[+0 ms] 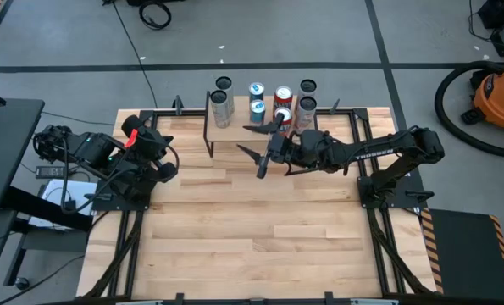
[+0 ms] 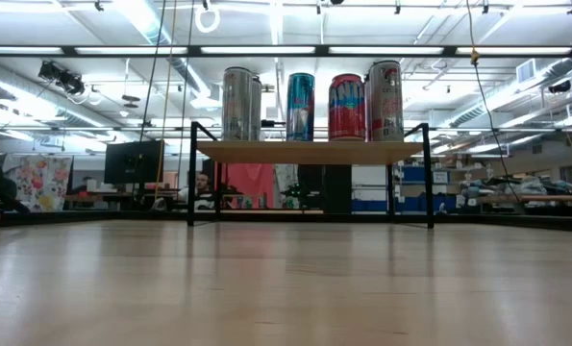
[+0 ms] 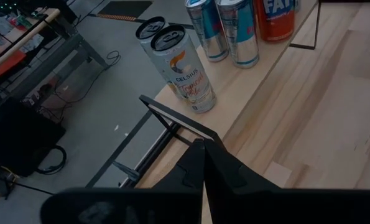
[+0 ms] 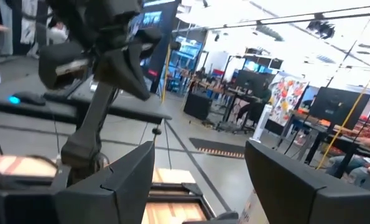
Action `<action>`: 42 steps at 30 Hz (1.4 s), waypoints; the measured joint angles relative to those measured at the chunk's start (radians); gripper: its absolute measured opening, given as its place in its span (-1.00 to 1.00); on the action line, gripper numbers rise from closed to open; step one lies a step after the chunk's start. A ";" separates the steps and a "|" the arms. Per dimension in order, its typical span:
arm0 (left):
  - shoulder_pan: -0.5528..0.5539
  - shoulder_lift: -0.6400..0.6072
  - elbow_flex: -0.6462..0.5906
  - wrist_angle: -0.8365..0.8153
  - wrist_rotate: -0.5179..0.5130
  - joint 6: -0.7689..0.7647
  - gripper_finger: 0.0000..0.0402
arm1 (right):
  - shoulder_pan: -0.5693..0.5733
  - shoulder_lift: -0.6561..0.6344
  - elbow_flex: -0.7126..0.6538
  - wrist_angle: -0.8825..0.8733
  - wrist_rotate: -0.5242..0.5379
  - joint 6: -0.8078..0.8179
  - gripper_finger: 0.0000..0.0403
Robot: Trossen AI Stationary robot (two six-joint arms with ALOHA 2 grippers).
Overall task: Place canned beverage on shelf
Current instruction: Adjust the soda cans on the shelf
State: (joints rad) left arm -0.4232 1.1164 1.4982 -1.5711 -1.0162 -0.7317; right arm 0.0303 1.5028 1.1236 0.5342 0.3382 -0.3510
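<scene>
Noted from above the right gripper spread and empty beside the shelf, left gripper pressed together at the table's left; at table level, four cans upright aboard; judged risk: withdrawing fingers clipping the red can.

A grey floor crossed by dark lines is seen around the bench. An orange vacuum cleaner with a black hose is placed at one side. Long ceiling lights are lit overhead. Desks with monitors are seen far behind.
</scene>
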 joint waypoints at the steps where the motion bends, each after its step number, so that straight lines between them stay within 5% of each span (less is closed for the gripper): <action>1: 0.000 0.000 0.000 0.000 0.000 0.000 -0.97 | 0.000 0.000 0.000 0.005 0.001 0.011 0.30; 11: 0.000 0.000 0.000 0.000 0.000 0.000 -0.97 | 0.000 -0.001 0.000 -0.027 -0.041 -0.055 0.32; 21: 0.000 0.000 0.000 0.000 -0.001 -0.010 -0.97 | 0.007 0.003 0.000 -0.071 -0.041 -0.131 0.58; 26: 0.000 0.000 0.000 0.000 -0.013 -0.012 -0.97 | -0.003 0.016 0.000 -0.069 -0.015 -0.126 0.73; 33: 0.000 -0.022 0.000 0.000 -0.053 -0.009 -0.97 | -0.015 0.041 0.000 0.061 -0.118 -0.026 0.79; 42: 0.000 -0.125 0.000 0.000 -0.053 0.045 -0.97 | -0.035 0.234 0.107 0.180 -0.023 -0.016 0.78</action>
State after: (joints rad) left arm -0.4229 0.9915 1.4982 -1.5713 -1.0696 -0.6865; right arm -0.0048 1.7370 1.2307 0.7139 0.3151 -0.3669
